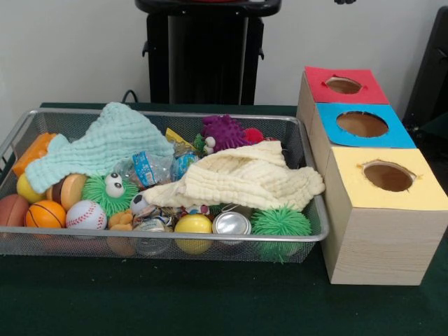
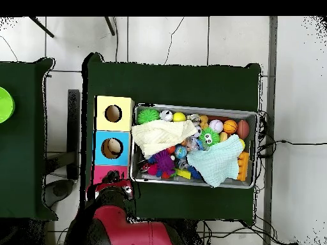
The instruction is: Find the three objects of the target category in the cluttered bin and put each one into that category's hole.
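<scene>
The silver wire-mesh bin (image 1: 21, 133) sits on the green table, and it also shows in the overhead view (image 2: 252, 115). It holds a mint cloth (image 1: 105, 143), a pale yellow cloth (image 1: 245, 175), a small basketball (image 1: 45, 213), a baseball (image 1: 85, 215), a yellow ball (image 1: 193, 224), green spiky balls (image 1: 281, 222), a purple spiky toy (image 1: 224, 131), a can (image 1: 232, 223) and crumpled bottles (image 1: 150, 168). Beside the bin stand three wooden boxes with holes: red (image 1: 343, 85), blue (image 1: 362, 124) and yellow (image 1: 387, 176). My gripper (image 2: 126, 189) is drawn back near the red box; only a dark tip (image 1: 344, 1) shows in the front view.
The robot's black pedestal (image 1: 206, 52) stands behind the bin. A second green table with a green object (image 2: 4, 104) lies at the left of the overhead view. Cables run on the floor at the right (image 2: 274, 143).
</scene>
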Robot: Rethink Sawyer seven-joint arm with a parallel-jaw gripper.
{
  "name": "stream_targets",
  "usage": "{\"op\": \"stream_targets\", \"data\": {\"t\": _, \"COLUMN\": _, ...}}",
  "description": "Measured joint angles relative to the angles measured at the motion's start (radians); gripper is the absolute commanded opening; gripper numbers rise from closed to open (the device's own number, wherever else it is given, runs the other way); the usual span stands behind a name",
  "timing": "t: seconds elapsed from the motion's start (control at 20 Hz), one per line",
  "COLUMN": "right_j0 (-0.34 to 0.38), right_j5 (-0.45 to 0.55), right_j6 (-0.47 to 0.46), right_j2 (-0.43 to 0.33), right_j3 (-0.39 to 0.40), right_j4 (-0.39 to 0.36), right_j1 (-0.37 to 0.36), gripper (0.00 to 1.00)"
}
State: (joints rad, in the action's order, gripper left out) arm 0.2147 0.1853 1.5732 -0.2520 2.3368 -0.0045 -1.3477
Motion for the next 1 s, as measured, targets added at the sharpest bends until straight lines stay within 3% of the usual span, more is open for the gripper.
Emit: {"op": "stream_targets", "data": {"t": 1.0, "right_j0": 0.017, "right_j5": 0.0, "right_j6": 0.0, "right_j2": -0.005, "right_j3": 0.0, "right_j4": 0.0, "right_j1": -0.029, "gripper": 0.0}}
